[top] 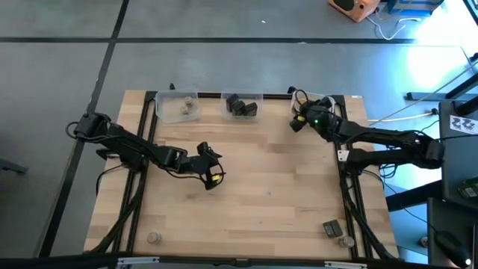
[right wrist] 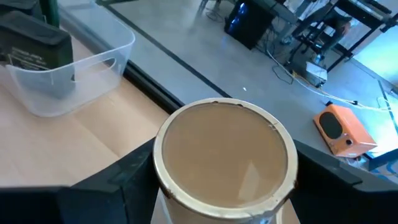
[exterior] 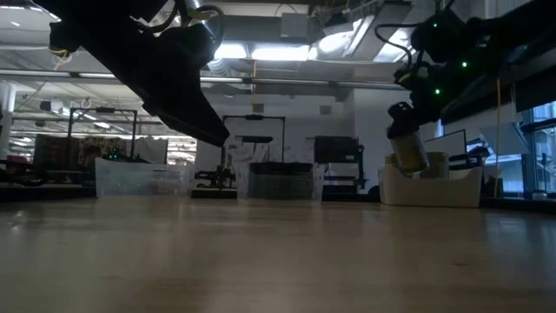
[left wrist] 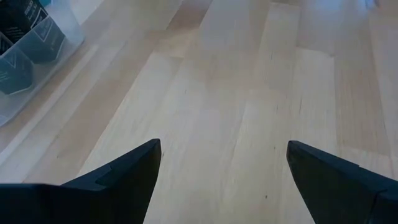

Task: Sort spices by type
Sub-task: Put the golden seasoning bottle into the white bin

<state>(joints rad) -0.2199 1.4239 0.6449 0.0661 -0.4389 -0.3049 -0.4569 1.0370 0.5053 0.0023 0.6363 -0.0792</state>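
My right gripper (top: pixel 297 124) is at the table's far right, shut on a tan cylinder with a pale top (right wrist: pixel 225 152). In the low view the cylinder (exterior: pixel 408 149) hangs above the left end of a white tub (exterior: pixel 432 185). My left gripper (top: pixel 211 173) stands open over bare wood left of the table's middle, with nothing between its fingers (left wrist: pixel 124 174). Loose spices rest on the near edge: a round jar (top: pixel 154 237) at the left, a dark block (top: pixel 331 227) and another round jar (top: pixel 345 241) at the right. My right gripper pinches the tan cylinder between its two fingers (right wrist: pixel 118 177), one on each side of its round wall just below the pale rim (right wrist: pixel 158 171). The cylinder is lifted clear of the table and the tub, nearly upright and slightly tilted, top up.
Along the far edge stand a clear tub (top: pixel 178 106) with brownish round jars and a clear tub (top: pixel 243 104) with dark blocks, left of the white tub (top: pixel 328 101). Black frame rails (top: pixel 143 149) run along the table's left and right sides. The wood in the middle (top: pixel 276 187) is bare.
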